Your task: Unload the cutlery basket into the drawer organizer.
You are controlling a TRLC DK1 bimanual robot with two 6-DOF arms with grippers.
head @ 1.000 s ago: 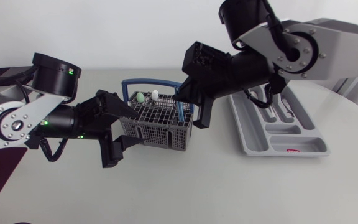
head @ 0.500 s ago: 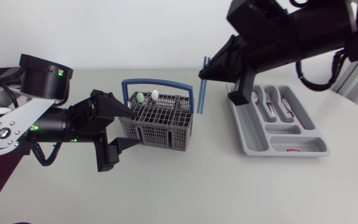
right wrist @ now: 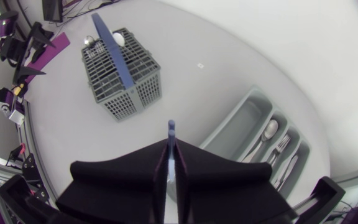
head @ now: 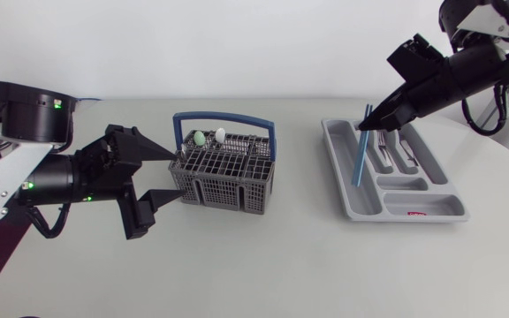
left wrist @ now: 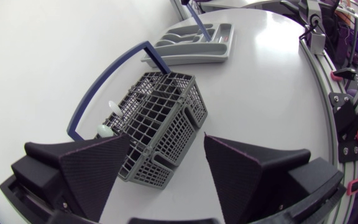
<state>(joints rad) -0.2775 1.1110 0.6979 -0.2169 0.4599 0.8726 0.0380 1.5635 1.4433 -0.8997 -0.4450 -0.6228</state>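
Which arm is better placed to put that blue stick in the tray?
Right: the right gripper is shut on the blue utensil over the drawer organizer; the left gripper is open by the cutlery basket.

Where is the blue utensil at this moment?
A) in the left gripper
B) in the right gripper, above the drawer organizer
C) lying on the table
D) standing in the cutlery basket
B: the right gripper is shut on the blue utensil, which hangs over the drawer organizer.

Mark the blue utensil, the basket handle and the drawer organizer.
blue utensil (head: 359,157), head view, middle of its hanging shaft.
basket handle (head: 228,115), head view, top of the arch.
drawer organizer (head: 403,184), head view, bare small compartment.
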